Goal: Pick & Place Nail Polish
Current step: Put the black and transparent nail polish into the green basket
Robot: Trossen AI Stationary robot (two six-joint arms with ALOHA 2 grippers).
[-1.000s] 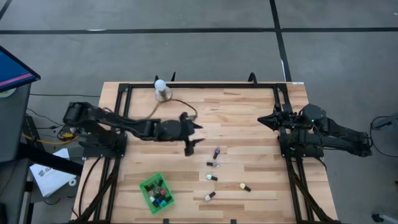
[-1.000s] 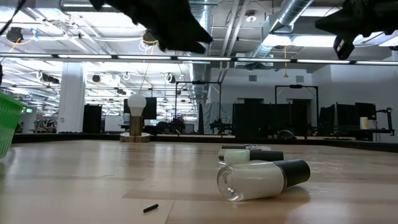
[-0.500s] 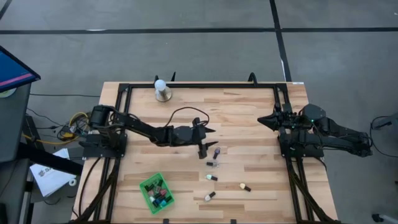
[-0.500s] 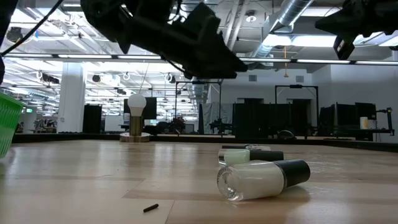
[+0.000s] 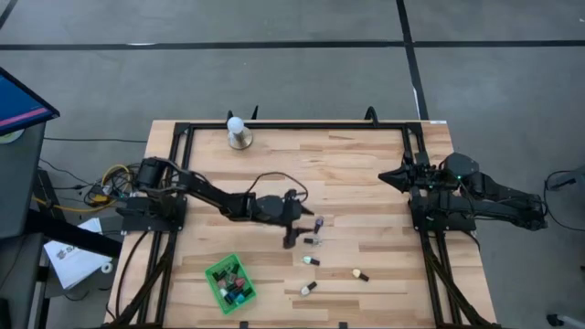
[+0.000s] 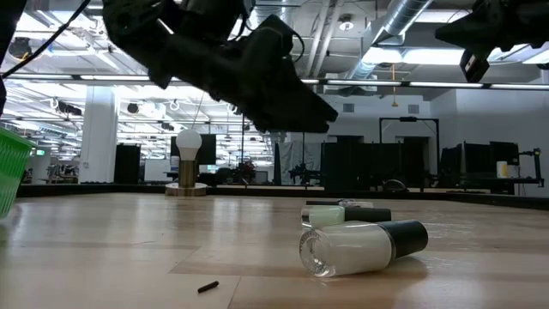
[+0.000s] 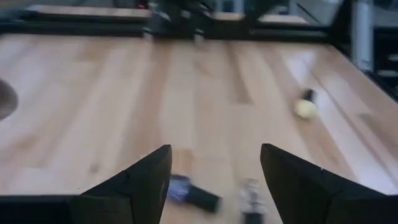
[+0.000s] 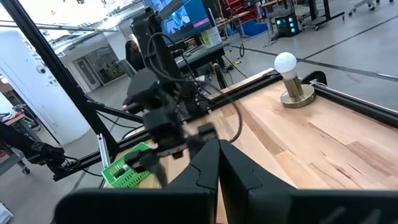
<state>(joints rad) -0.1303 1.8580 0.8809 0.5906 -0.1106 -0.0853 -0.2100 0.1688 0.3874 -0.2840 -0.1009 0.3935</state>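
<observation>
Several nail polish bottles lie on their sides on the wooden table: a purple one point(image 5: 318, 224), others at the near right point(image 5: 311, 260), a cream one point(image 5: 359, 274) and a white one point(image 6: 360, 245). More bottles sit in a green basket point(image 5: 228, 281). My left gripper point(image 5: 299, 226) hovers open just left of the purple bottle point(image 7: 193, 194), above the table; that bottle and a second bottle point(image 7: 252, 199) show between its fingers. My right gripper point(image 5: 388, 176) waits shut and raised at the right side.
A white ball-topped round stand point(image 5: 238, 132) stands at the far left. A black frame point(image 5: 302, 125) runs along the table's far edge and sides. A small dark piece point(image 6: 208, 287) lies near the front. Bare wood lies between the stand and the bottles.
My left gripper has come down and moved toward the table's right and near edges, toward the loose bottles, with its fingers open throughout. The bottles have not moved.
</observation>
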